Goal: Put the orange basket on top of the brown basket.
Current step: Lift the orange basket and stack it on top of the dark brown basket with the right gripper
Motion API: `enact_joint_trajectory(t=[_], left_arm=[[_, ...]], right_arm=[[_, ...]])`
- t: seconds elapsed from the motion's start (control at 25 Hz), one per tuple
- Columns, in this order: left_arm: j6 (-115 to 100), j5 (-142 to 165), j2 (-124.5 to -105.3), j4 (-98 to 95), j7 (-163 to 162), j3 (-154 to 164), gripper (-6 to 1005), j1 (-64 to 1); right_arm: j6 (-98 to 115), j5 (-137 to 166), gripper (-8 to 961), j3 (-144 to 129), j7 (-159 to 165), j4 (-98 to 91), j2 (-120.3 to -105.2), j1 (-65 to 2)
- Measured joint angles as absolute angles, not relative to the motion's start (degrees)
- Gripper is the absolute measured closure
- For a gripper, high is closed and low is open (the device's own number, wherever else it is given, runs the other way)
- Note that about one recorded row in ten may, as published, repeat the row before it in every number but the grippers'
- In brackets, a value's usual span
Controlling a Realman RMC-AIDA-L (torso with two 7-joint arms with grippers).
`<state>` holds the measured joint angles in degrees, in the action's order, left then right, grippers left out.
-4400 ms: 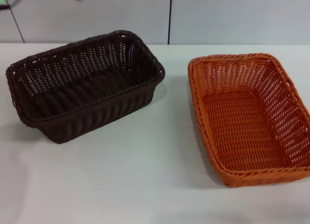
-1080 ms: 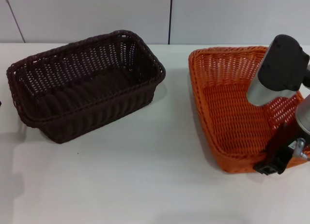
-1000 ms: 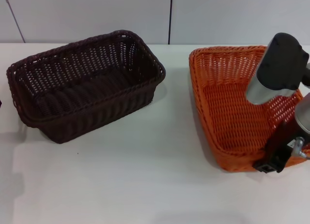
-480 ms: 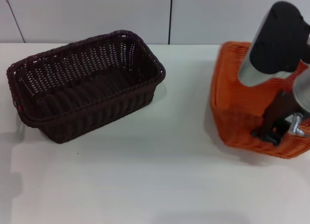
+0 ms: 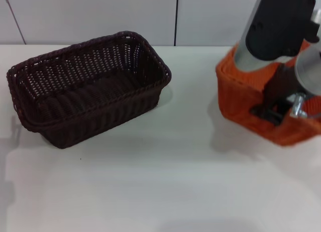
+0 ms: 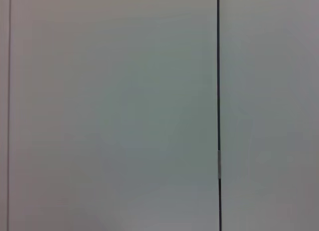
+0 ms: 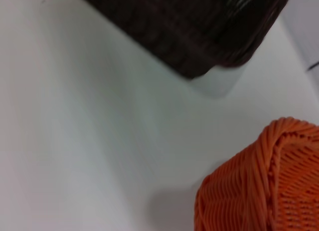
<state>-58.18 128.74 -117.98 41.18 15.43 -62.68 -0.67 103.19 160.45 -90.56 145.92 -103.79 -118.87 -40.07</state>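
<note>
Right gripper (image 5: 275, 111) holds the orange basket (image 5: 235, 94) tilted, brown basket (image 5: 85, 86) apart

I see a bright orange woven basket (image 5: 235, 99) at right, a near-black brown open-weave basket (image 5: 88, 89) at left, only the brown one on a plain white table (image 5: 150, 182).

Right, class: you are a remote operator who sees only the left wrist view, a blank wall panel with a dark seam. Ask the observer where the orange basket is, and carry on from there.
Observer: The orange basket is on the robot's right, tilted and held clear of the table, with its shadow beneath it.
Operator: What holds it?
Observer: The right gripper, shut on the basket's near wall.
Operator: And the brown basket?
Observer: The brown basket stands upright and empty on the table to the left, apart from the orange one. The left gripper is out of sight.
</note>
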Motion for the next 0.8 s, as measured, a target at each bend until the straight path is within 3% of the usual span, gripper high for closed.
enact_joint_trajectory(t=[0.28,0.8], left_arm=[[-58.2,128.8,-117.95,40.4,15.3,-63.4,202,-1.0],[-59.0,128.4,-118.40,40.6,14.2,-63.1,203,0.2]], right_arm=[[100.9,162.5,782,-93.5,136.1,-108.4,-118.85,-42.5],[82.5,167.0,783,-102.7,99.9,-108.7,-118.69,-39.1]])
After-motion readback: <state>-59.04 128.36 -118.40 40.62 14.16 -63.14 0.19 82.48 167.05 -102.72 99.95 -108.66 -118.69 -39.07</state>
